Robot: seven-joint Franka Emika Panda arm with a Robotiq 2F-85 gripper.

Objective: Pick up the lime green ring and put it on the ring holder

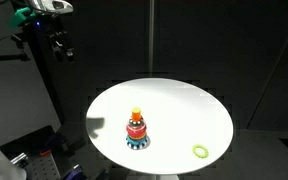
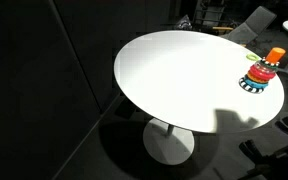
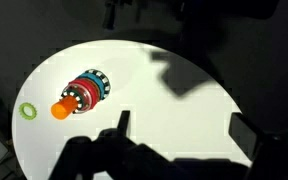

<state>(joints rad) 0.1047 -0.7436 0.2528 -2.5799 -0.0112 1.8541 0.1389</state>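
Note:
The lime green ring [image 1: 200, 151] lies flat on the round white table [image 1: 174, 100] near its edge; it also shows in the wrist view [image 3: 28, 111]. I see it too in the exterior view that shows the table from the side. The ring holder [image 1: 137, 131] stands upright on the table, with a blue base, red and orange rings and an orange top, and shows in both exterior views [image 2: 262, 73] and in the wrist view [image 3: 81, 95]. My gripper [image 3: 184, 128] is open and empty, high above the table and far from both; an exterior view shows it up beside the table [image 1: 58, 44].
The surroundings are dark. A black stand and cables rise by the table [image 1: 39, 80]. Chairs stand behind the table [image 2: 246, 25]. The table has a central pedestal foot [image 2: 169, 140]. The arm casts a shadow on the tabletop [image 2: 234, 116].

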